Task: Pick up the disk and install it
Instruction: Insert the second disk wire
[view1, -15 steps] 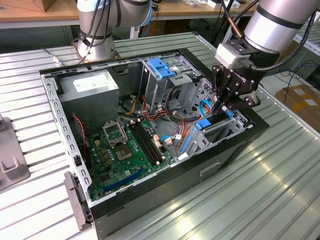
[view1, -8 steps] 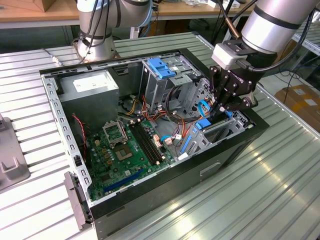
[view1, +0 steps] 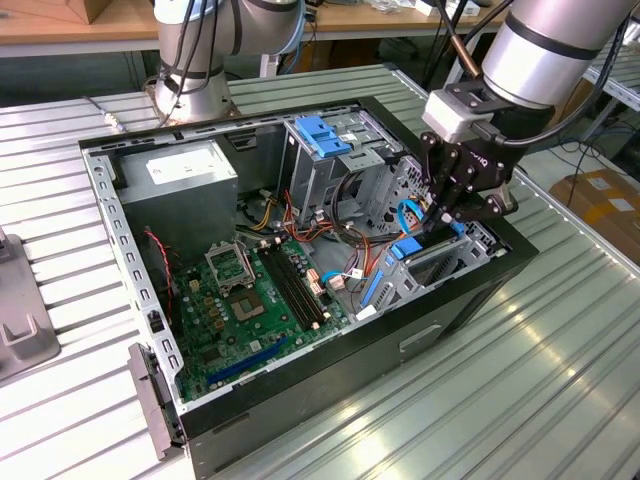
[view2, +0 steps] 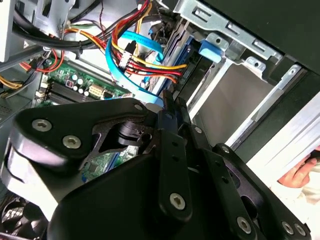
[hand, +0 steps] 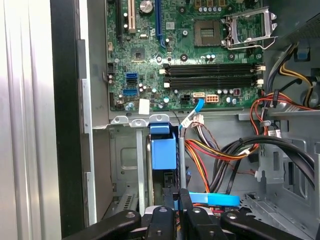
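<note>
At the near corner of the open computer case (view1: 300, 400), on the exterior view's right, the black gripper (view1: 445, 222) hangs from the silver arm (view1: 545, 45) and reaches down into the drive bay (view1: 440, 268). Its fingers (hand: 177, 202) stand drawn close together, and in the first wrist view they pinch the edge of the disk (hand: 164, 150), which stands on edge in the bay with its bright blue rail and end tab facing the camera. In the second wrist view the same fingers (view2: 170, 112) meet at the blue edge of the disk (view2: 192, 57), which sits between the grey metal walls of the bay, just beside a bundle of red, yellow and orange wires (view2: 145, 67) and a light blue flat cable (view2: 117, 60). A hand (view2: 300, 172) shows at the edge of that view, outside the case.

Beyond the bay lies the green motherboard (view1: 250, 300), flat on the floor of the case, with its black memory slots (hand: 212, 75) and the bare processor socket (hand: 247, 25) open. Farther back in the exterior view, a grey power supply (view1: 185, 175) fills one rear corner, and a grey metal cage carrying a light-blue plastic bracket (view1: 322, 135) stands upright beside it. The whole case rests on a ribbed metal table (view1: 560, 370), and the arm's base (view1: 195, 80) stands behind the case.
</note>
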